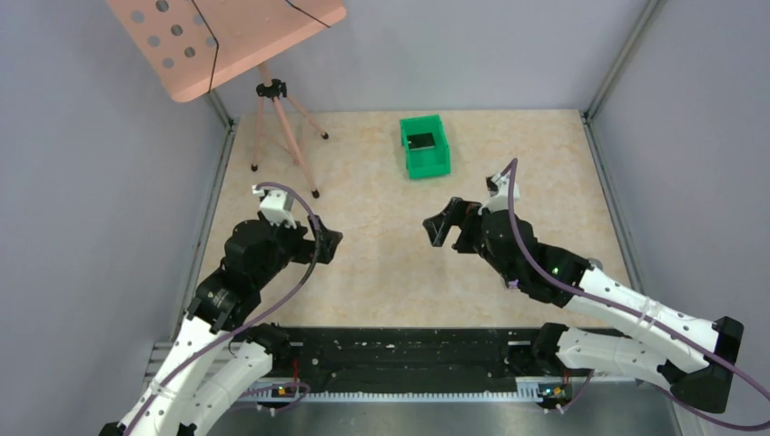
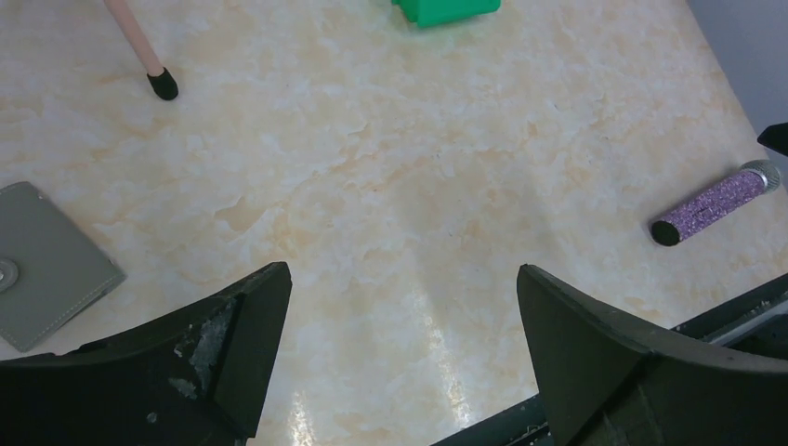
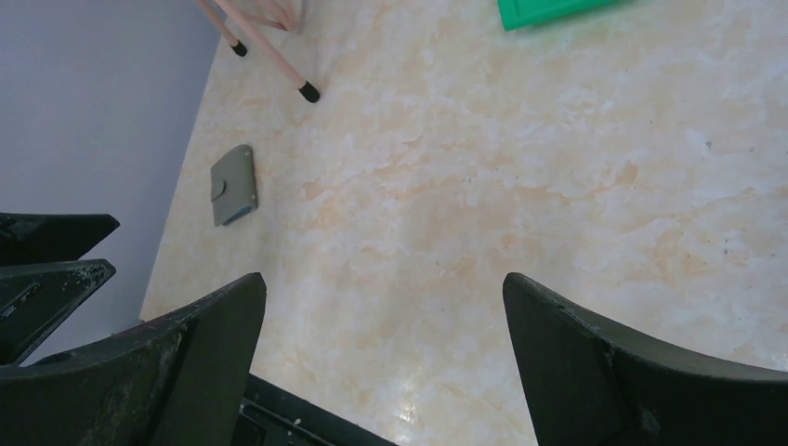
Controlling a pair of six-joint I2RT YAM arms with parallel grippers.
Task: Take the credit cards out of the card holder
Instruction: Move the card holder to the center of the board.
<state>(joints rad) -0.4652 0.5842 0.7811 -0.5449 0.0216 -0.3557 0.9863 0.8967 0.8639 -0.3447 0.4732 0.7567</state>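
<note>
From above, both arms rise from the near edge with elbows bent. The left claw (image 1: 325,242) and the right claw (image 1: 441,223) face one another over the middle of the beige marbled worktop (image 1: 381,282), well apart. Each has its jaws spread wide and carries nothing. A green plastic bin (image 1: 425,145) stands farther back, and a pink-legged tripod stand (image 1: 271,90) is at the far left.

The left wrist camera looks down at a slant between its own spread fingers. The card holder (image 2: 46,265), a small flat grey folding wallet, lies shut on the worktop at the left edge of this view, just beside the left finger (its snap stud faces up, and no credit cards show). A purple glittery cylinder (image 2: 715,203) lies well apart to the right.

In the right wrist view the card holder sits far off by the left wall, near the tripod's feet.

The step in hand looks like the reach. The left arm is the nearer, so it should probably swing to its own left until the card holder is centred between the fingers, then come down gently. The wallet lies flat and thin, so a pinch on one edge, or a steadying press while the right claw works the snap flap, seems the safer approach.
</note>
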